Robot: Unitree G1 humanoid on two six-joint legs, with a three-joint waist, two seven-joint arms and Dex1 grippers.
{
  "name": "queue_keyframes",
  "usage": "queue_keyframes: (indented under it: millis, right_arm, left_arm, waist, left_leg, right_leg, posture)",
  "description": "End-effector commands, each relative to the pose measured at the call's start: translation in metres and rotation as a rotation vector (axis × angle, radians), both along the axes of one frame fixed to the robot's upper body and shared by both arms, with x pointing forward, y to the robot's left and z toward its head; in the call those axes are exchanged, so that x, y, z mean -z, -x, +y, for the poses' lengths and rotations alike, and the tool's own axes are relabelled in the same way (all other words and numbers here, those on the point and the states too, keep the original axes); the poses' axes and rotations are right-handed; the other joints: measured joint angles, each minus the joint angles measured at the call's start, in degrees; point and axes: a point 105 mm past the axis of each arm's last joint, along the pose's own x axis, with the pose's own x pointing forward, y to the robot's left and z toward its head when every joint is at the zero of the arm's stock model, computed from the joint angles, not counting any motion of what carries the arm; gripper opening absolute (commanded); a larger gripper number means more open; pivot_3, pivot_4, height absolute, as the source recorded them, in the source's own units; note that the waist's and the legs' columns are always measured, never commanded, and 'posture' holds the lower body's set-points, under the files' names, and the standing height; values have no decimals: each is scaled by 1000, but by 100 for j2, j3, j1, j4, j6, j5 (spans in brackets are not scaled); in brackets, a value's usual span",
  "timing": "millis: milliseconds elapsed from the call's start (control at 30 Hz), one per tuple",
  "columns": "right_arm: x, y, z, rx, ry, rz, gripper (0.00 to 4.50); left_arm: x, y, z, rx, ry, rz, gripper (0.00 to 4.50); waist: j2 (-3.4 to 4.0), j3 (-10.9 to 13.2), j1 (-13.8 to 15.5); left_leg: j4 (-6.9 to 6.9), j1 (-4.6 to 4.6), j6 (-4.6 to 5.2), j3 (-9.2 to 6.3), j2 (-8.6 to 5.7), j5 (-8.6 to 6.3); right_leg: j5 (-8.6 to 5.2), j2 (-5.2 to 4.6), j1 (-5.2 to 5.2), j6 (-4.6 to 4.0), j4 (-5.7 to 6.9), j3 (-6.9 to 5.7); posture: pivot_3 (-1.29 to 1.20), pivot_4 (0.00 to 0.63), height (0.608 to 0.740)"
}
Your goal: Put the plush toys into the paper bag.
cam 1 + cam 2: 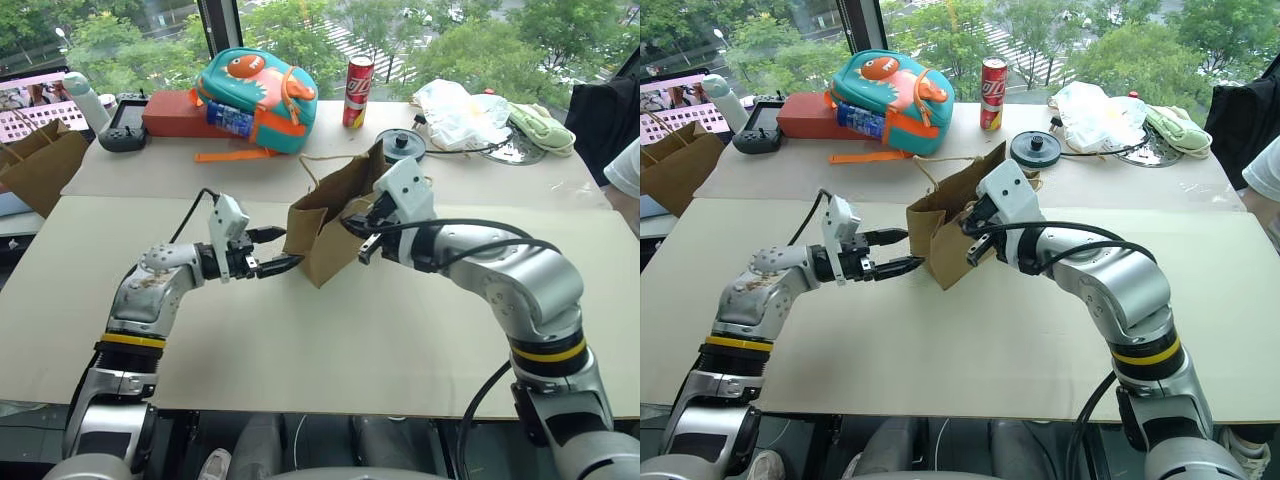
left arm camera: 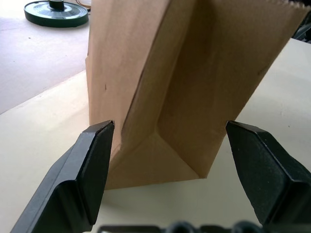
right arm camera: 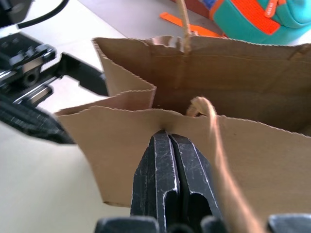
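The light brown paper bag (image 1: 325, 245) stands upright in the middle of the table with its mouth open and its cord handles up. My right gripper (image 3: 167, 136) is shut, its tips pinching the top edge of the bag's near wall (image 3: 272, 145). My left gripper (image 1: 285, 250) is open at the bag's narrow left side. Its two fingers (image 2: 92, 165) straddle the folded side panel (image 2: 184, 73) near the base without touching it. The plush toys are out of view.
At the back of the table lie a teal dinosaur backpack (image 1: 258, 98), a red box (image 1: 170, 115), a red can (image 1: 358, 92), a black round disc (image 1: 400, 143) and a white plastic bag (image 1: 455, 110). A darker brown bag (image 1: 40, 165) stands far left. A person's sleeve (image 1: 625, 165) shows at the right edge.
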Motion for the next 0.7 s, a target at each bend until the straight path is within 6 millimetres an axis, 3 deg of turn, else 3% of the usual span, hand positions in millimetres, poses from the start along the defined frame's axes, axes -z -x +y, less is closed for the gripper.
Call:
queue_keyframes:
  millis: [33,300,700]
  right_arm:
    - [-16,-2,4,-8,-15,-69,24]
    - [-14,-5,8,9,-32,-57,24]
    - [-13,-3,13,3,-44,-49,24]
  left_arm:
    - [-9,6,-11,38,0,-61,3902]
    - [-8,5,-20,17,-1,-78,3902]
    - [0,-18,-37,-114,29,-91,3902]
  waist:
    - [0,0,-2]
    - [0,0,-4]
    - [0,0,-3]
  left_leg:
    - [0,0,0,0,0,0]
    - [1,3,0,-1,1,0]
    - [3,3,0,-1,-1,0]
  right_leg:
    - [0,0,0,0,0,0]
    - [0,1,0,0,7,0]
    - [0,0,0,0,11,1]
  posture:
    - [0,150,733]
    - [0,150,733]
    - [0,150,733]
